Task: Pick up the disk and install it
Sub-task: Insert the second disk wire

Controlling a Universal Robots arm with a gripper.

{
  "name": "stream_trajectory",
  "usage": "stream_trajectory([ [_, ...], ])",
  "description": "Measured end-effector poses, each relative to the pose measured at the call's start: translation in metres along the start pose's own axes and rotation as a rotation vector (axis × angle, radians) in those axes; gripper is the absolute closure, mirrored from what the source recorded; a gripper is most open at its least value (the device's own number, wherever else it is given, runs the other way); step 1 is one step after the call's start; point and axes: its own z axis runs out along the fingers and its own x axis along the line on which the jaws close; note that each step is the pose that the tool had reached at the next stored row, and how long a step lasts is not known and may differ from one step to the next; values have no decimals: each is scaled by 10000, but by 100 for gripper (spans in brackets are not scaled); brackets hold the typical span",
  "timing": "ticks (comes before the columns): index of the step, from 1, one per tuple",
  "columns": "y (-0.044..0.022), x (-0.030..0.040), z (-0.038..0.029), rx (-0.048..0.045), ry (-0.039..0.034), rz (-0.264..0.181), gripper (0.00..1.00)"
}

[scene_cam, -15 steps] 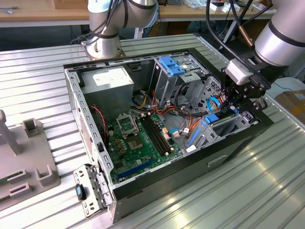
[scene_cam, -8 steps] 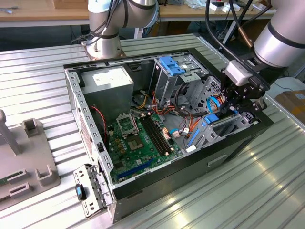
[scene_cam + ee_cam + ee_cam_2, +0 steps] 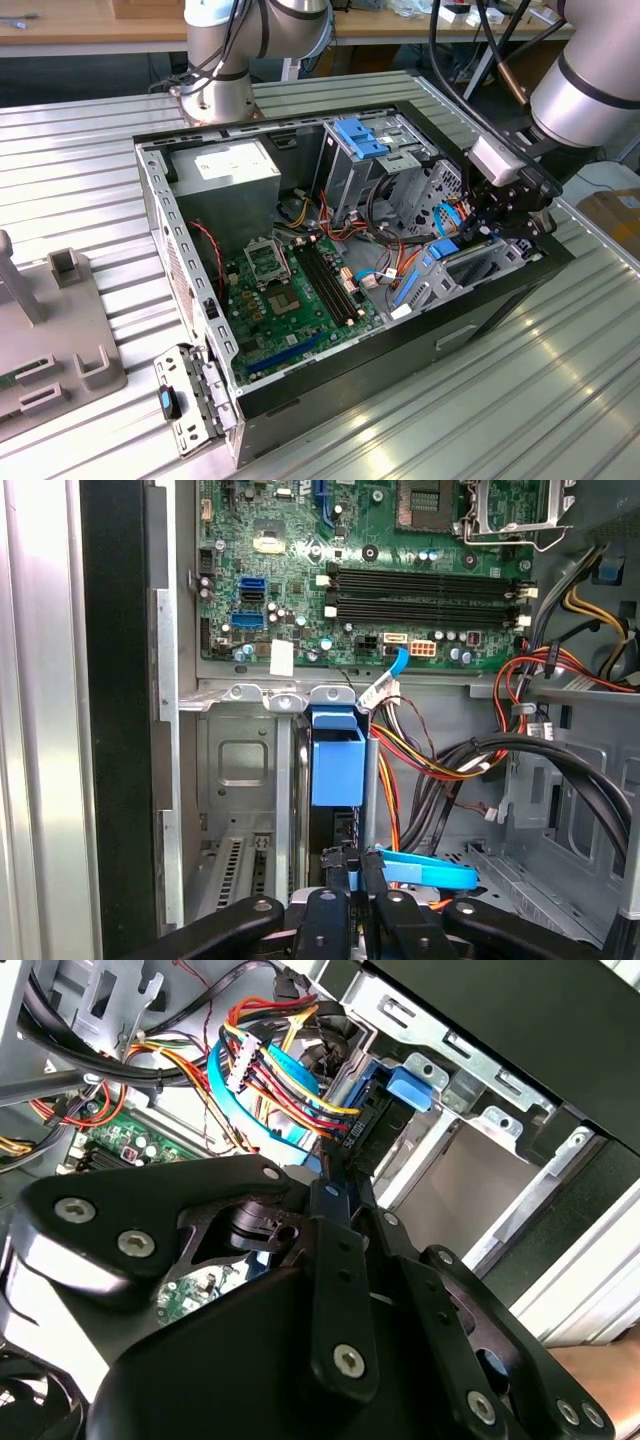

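Ribbed metal table [image 3: 90, 150] — open case [image 3: 500, 295] — claw [image 3: 490, 225] over disk [image 3: 337, 765].

One open computer case [image 3: 500, 300] is lying on one ribbed metal table [image 3: 560, 400], holding one green motherboard [image 3: 290, 290], one grey power-supply box [image 3: 225, 172] and one drive cage with a blue plastic top [image 3: 365, 150]. Four black memory slots [image 3: 425, 592] are showing in the first wrist view. One grey fixture block [image 3: 55, 320] is sitting at the exterior view's left, and one gripper [image 3: 500, 215] is reaching into the case.
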Motion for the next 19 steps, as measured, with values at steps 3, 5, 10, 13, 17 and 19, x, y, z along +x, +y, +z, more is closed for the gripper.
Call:
stream_trajectory([
  [3,0,0,2,0,-2,0,84],
  [5,0,0,2,0,-2,0,84],
  [10,0,0,5,0,-4,0,70],
  [13,-1,0,-4,0,-2,0,70],
  [17,-11,-9,-102,1,-4,0,70],
  [19,-18,-15,-168,2,-4,0,70],
])
